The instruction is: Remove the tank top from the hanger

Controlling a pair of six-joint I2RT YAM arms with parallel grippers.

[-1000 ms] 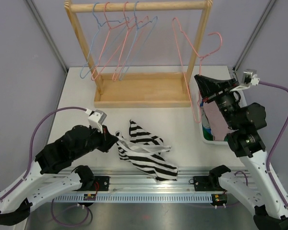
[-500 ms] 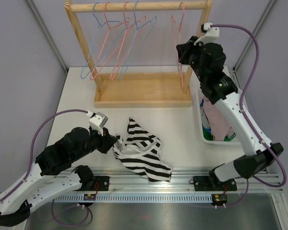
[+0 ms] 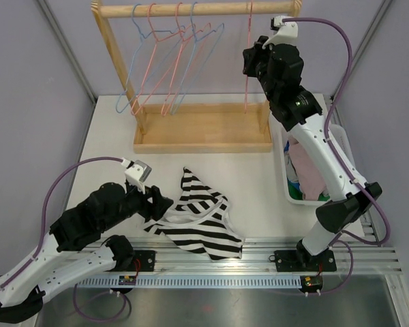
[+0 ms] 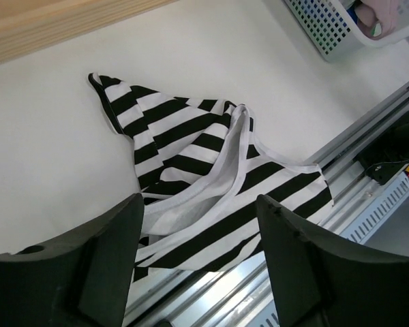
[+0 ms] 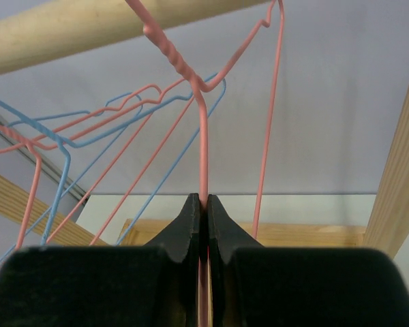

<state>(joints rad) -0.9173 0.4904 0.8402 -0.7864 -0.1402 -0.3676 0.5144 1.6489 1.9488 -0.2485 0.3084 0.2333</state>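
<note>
The striped tank top (image 4: 191, 177) lies crumpled near the front edge of the counter (image 4: 54, 150), beneath the left gripper (image 4: 198, 211), whose jaws stand wide and empty. The right gripper (image 5: 204, 204) pinches a pink hanger (image 5: 202, 129) hooked on the wooden rail (image 5: 88, 30).

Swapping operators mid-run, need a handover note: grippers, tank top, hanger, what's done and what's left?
Left gripper: open over the tank top, holding nothing.
Right gripper: shut on the pink hanger wire, up at the rack rail.
Tank top: crumpled on the table, off the hanger.
Done: removal. Left: probably just release the hanger once it hangs on the rail.
</note>
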